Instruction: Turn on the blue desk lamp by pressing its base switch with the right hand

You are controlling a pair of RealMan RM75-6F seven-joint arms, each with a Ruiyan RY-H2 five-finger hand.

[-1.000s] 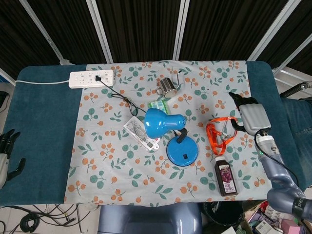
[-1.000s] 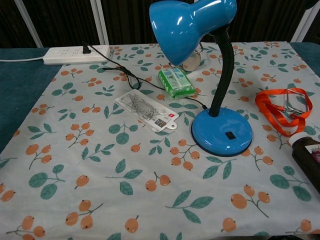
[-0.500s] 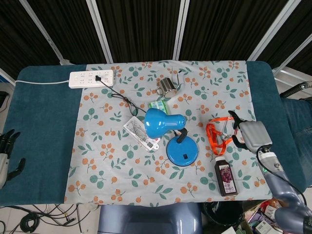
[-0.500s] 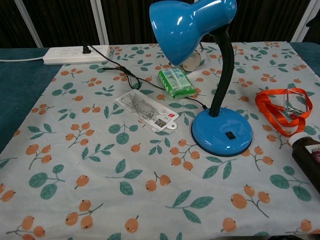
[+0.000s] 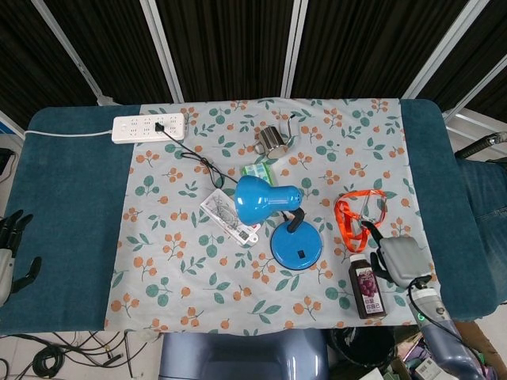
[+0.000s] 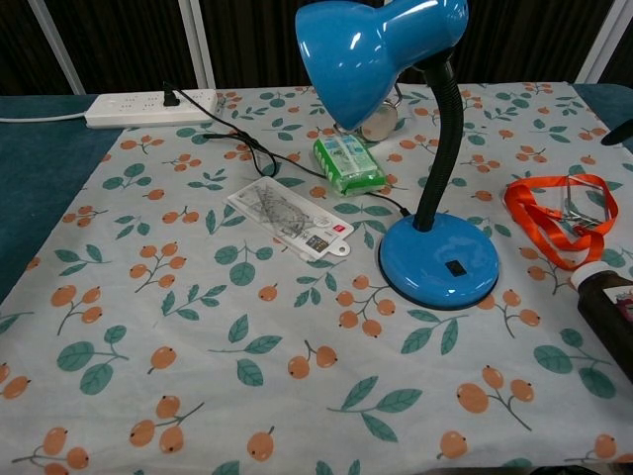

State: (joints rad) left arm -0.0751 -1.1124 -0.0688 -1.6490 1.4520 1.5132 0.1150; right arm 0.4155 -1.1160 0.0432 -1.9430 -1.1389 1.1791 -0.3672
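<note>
The blue desk lamp stands mid-table on the floral cloth, its shade (image 5: pixel 257 198) bent left over its round base (image 5: pixel 296 244). A small black switch (image 5: pixel 299 254) sits on the near side of the base, also clear in the chest view as the switch (image 6: pixel 453 267) on the base (image 6: pixel 441 259). My right hand (image 5: pixel 398 260) hovers to the right of the base, just right of the bottle, fingers apart and holding nothing. It is well apart from the switch. My left hand (image 5: pixel 12 247) hovers at the far left edge, fingers spread and empty.
A dark juice bottle (image 5: pixel 367 289) lies between my right hand and the lamp base. An orange lanyard (image 5: pixel 358 215) lies behind it. A green packet (image 5: pixel 257 172), a metal cup (image 5: pixel 271 141), a card (image 5: pixel 228 215) and a white power strip (image 5: pixel 148 127) lie further back and left.
My right hand has travelled from beside the lanyard toward the table's near edge, ending next to the bottle. The lamp and my left hand have not moved.
</note>
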